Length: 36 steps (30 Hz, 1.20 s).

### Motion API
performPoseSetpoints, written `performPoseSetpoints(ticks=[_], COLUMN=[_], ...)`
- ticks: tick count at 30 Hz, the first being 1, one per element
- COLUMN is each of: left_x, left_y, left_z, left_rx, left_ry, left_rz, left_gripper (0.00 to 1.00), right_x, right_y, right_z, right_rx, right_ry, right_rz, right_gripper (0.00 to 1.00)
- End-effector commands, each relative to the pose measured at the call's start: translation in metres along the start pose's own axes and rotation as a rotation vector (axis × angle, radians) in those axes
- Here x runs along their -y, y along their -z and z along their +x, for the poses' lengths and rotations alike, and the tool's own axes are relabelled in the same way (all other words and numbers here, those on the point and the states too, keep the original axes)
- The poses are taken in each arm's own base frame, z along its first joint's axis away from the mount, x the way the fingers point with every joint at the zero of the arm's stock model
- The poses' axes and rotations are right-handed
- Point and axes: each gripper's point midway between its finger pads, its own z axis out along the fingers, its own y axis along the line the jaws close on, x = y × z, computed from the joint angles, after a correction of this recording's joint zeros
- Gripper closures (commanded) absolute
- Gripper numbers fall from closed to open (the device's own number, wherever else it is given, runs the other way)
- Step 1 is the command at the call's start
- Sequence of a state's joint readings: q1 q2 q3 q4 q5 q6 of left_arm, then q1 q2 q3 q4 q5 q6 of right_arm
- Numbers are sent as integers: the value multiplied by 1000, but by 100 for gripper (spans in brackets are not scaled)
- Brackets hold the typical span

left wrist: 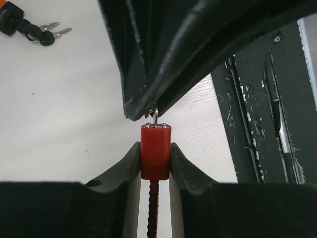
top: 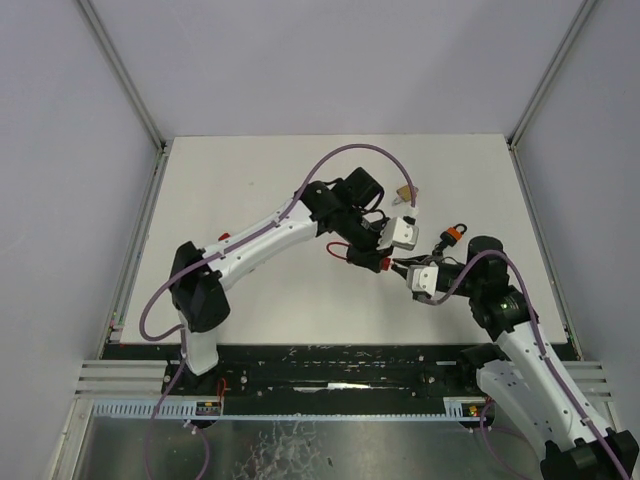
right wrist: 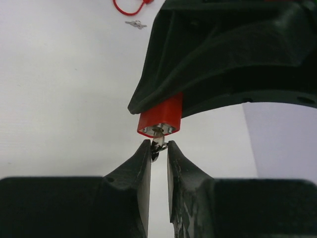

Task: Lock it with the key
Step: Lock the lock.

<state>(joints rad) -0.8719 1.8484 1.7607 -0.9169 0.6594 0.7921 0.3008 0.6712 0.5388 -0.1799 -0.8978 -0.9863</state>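
While both arms meet over the middle of the table point(top: 250, 190), holdings stand as follows.

Item 1, red lock body point(left wrist: 155, 146): centre of the left wrist view, apparently held clear of the table. The left gripper point(left wrist: 155, 156) clamps it across the flanks, jaws narrow and pressed to both sides. The keyway end points away from that wrist, toward the right arm.

Item 2, red cable point(left wrist: 153, 208): leaves the near end of the lock and runs down between the left fingers. In the top view a loop of it hangs in the air just left of the grippers.

Item 3, key point(right wrist: 158, 135): seated in the keyway, centre of the right wrist view; depth of seating cannot be told. The right gripper point(right wrist: 159, 151) is closed narrow on the key's head, one fingertip on each side.

Item 4, orange and black padlock with keys point(left wrist: 53, 30): upper left of the left wrist view, lying on the table well apart from the work.

Step in hand, as judged: turning the key.

Handling notes:
- Roll the right wrist about the key's own axis, with no sideways drift, so the blade does not bend or bind.
- Hold the left grip rigid against the twist, since the lock may rotate between smooth pads.
- Maintain light inward pressure so the key stays seated.
- A pinch this near the fingertips may slip.
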Motion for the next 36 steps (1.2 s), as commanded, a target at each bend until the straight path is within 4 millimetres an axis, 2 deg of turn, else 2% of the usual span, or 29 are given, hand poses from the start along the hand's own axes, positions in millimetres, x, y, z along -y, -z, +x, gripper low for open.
performPoseSetpoints(ticks=[1,4,7,11,16,20,22,27,36], left_x=[-3,0,2,-3,-5,-8,-11,-10,-4], left_y=[11,7,0,2,8,6,6,9,10], left_z=[-16,-21,-16,-17,-25,-20,-17,-19,-25], left_rx=[49,37,18,10,26,-1,-19,-14,10], left_ry=[114,102,91,86,74,87,96,85,71], left_rz=[65,77,43,-12,-47,-74,-92,-99,-74], left_gripper=[100,100,100,100,100,100,100,100,100], right_x=[31,34,34,31,30,28,28,30,13], right_y=[8,4,3,2,0,3,8,18,7], right_z=[-13,-24,-19,-23,-22,-29,-34,-35,-30], right_rx=[-30,20,7,52,66,89,95,93,145], right_ry=[159,7,-48,-125,-195,-214,-229,-301,-425], right_rz=[80,84,93,91,82,69,61,59,-41], right_gripper=[99,99,96,85,77,65,62,62,69])
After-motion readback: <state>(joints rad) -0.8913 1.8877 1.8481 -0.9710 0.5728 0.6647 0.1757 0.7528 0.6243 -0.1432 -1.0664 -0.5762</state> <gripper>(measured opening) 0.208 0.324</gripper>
